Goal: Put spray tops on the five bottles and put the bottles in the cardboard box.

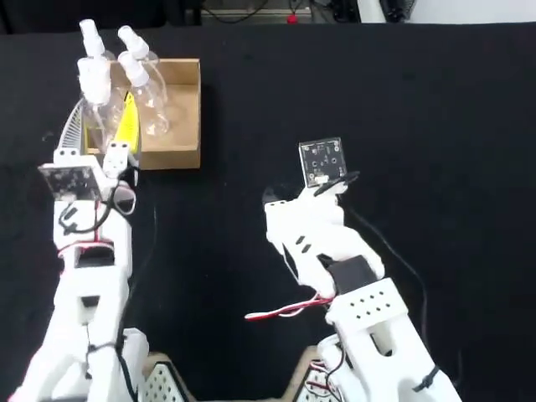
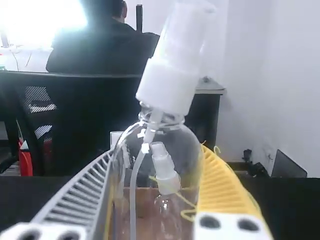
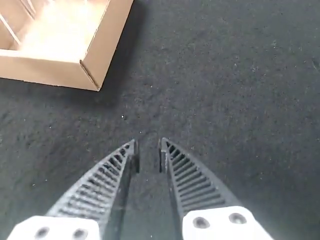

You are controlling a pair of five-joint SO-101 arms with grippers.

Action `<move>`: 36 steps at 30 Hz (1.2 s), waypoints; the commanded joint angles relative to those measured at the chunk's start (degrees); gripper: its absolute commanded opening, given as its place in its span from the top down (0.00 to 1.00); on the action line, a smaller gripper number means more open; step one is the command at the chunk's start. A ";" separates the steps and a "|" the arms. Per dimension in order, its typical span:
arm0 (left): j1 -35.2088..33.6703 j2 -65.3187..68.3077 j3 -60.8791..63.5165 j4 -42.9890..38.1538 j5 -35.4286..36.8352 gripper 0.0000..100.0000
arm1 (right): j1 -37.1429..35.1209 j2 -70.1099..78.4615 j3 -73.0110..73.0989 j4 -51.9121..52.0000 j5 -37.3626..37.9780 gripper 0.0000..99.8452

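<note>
Where bottle (image 2: pixel 161 127) sits: clamped between left jaws, above cardboard box (image 1: pixel 182 109) at ten o'clock.
Right jaws: barely parted, empty.

Table (image 1: pixel 435 117): black cloth, matte.
Wall (image 2: pixel 295 75): white, plain.
Light (image 2: pixel 40 20): strong glare at the far end.
Desk (image 2: pixel 212 92): dark, grey top, against the wall.
Cables (image 2: pixel 250 160): dark, low by the wall.

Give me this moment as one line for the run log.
left gripper: shut on spray bottle at cardboard box | right gripper: barely parted, empty, over black table | other spray bottles: in box
</note>
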 commanded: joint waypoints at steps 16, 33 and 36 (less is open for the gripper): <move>1.19 34.64 -10.42 -29.36 0.53 0.91 | -0.79 -0.75 -0.31 -1.32 0.53 0.93; 0.04 48.44 -19.74 -33.32 0.53 0.91 | -0.88 -1.10 -0.31 -1.23 0.53 0.93; -1.54 50.02 -21.41 -33.32 0.97 0.91 | -0.88 -1.10 -0.40 -1.32 0.53 0.93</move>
